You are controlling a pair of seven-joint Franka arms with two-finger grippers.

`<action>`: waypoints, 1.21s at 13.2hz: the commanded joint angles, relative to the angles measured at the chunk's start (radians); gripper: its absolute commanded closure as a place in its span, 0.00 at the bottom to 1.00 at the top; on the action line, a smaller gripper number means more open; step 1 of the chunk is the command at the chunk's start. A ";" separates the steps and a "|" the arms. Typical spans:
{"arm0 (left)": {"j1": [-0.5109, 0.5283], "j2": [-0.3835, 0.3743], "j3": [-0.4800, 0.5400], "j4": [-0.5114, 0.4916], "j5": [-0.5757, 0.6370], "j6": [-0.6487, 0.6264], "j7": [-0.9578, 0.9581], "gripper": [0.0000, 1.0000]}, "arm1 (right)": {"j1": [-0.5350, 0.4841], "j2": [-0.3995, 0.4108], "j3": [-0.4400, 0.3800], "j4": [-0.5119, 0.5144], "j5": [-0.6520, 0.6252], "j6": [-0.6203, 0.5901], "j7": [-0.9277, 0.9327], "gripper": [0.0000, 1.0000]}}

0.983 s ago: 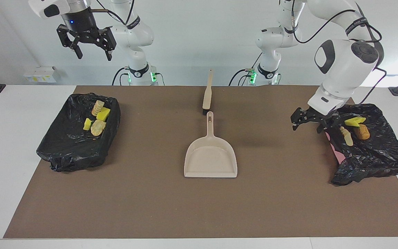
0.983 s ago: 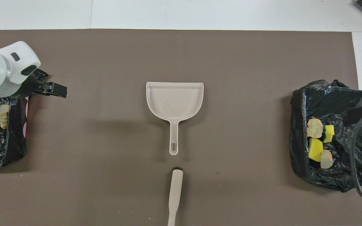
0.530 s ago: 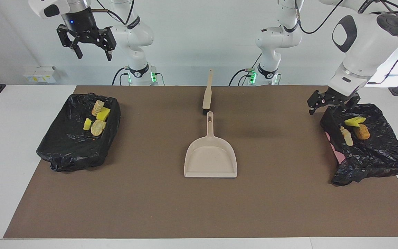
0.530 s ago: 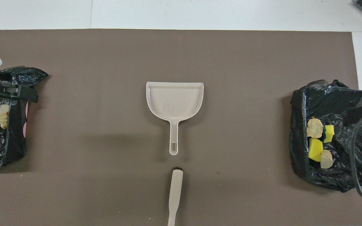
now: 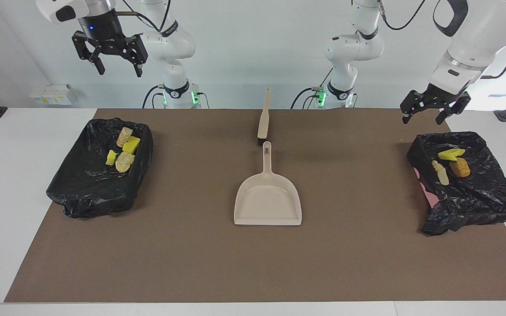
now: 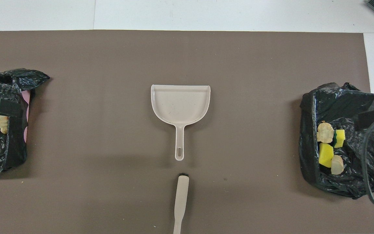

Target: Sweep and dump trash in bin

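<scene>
From the facing view, the left hand (image 5: 435,112) hangs empty in the air with its fingers spread wide, above the edge of a bin (image 5: 466,184) lined with crinkled black plastic. Below that hand lie three pieces of trash (image 5: 450,163): a yellow sponge wedge, a pale lump and an orange-brown bread-like piece. A pink patch shows where the liner leaves the bin's wall bare. The right hand (image 5: 114,55) waits high up, also wide open and holding nothing, over a second black-lined bin (image 5: 99,175) with four scraps (image 5: 123,151), two yellow and two pale. Between the hands, on the brown mat of the worktop (image 5: 182,263), lie one smooth beige dustpan (image 5: 267,202) and one beige brush (image 5: 264,118), its bristles hard to make out.

From overhead, both hands are mostly cut off: only a dark part of each shows at the picture's edges. The bin beneath the left hand is cut by the frame too.
</scene>
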 commanded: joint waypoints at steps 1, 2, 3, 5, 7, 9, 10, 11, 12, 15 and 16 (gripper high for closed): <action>-0.023 0.004 0.012 0.057 0.018 -0.104 0.003 0.00 | -0.005 -0.005 0.000 0.006 -0.007 -0.017 -0.029 0.00; -0.023 0.008 0.012 0.067 0.010 -0.135 0.003 0.00 | -0.005 -0.005 0.000 0.006 -0.007 -0.017 -0.029 0.00; -0.023 0.008 0.012 0.069 0.007 -0.144 0.004 0.00 | -0.005 -0.005 0.000 0.006 -0.007 -0.017 -0.029 0.00; -0.023 0.005 0.015 0.075 -0.028 -0.187 0.005 0.00 | -0.005 -0.005 0.000 0.006 -0.007 -0.017 -0.029 0.00; -0.023 0.017 0.015 0.142 -0.039 -0.250 0.004 0.00 | -0.005 -0.005 0.000 0.006 -0.007 -0.017 -0.029 0.00; -0.023 0.014 0.012 0.147 -0.039 -0.252 0.004 0.00 | -0.005 -0.005 0.000 0.006 -0.007 -0.017 -0.029 0.00; -0.023 0.008 0.012 0.146 -0.039 -0.241 0.004 0.00 | -0.005 -0.005 0.000 0.006 -0.007 -0.017 -0.029 0.00; -0.023 0.008 0.011 0.146 -0.039 -0.239 0.004 0.00 | -0.005 -0.005 0.000 0.006 -0.007 -0.017 -0.029 0.00; -0.023 0.008 0.011 0.146 -0.040 -0.236 0.004 0.00 | -0.005 -0.005 0.000 0.006 -0.007 -0.017 -0.029 0.00; -0.023 0.005 0.011 0.146 -0.039 -0.220 0.006 0.00 | -0.005 -0.005 0.000 0.006 -0.007 -0.017 -0.029 0.00; -0.023 0.005 0.011 0.146 -0.039 -0.220 0.005 0.00 | -0.005 -0.005 0.000 0.006 -0.007 -0.017 -0.029 0.00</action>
